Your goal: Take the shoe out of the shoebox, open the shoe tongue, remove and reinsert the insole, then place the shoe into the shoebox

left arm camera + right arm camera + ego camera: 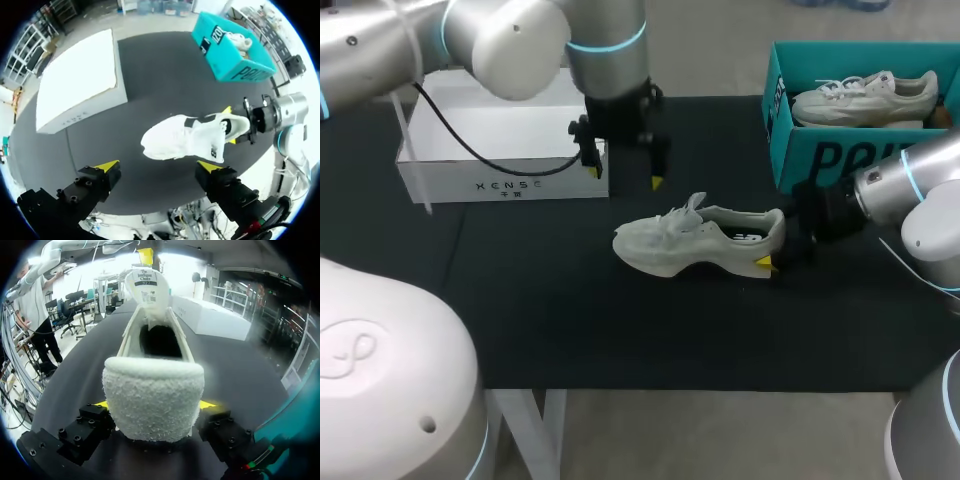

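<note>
Head: shoe on its sole, mid-tabletop.
L wrist: left end effector open, hanging above shoe.
R wrist: right end effector apparently clamps padded heel.
Light, soft upper; grip stiff heel counter.

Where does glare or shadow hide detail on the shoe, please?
Head view: the shoe is evenly lit, with only a thin shadow under it on the black table. Left wrist view: its white top glares and loses detail. Right wrist view: bright light behind the tongue; the opening is dark, insole unseen.
</note>
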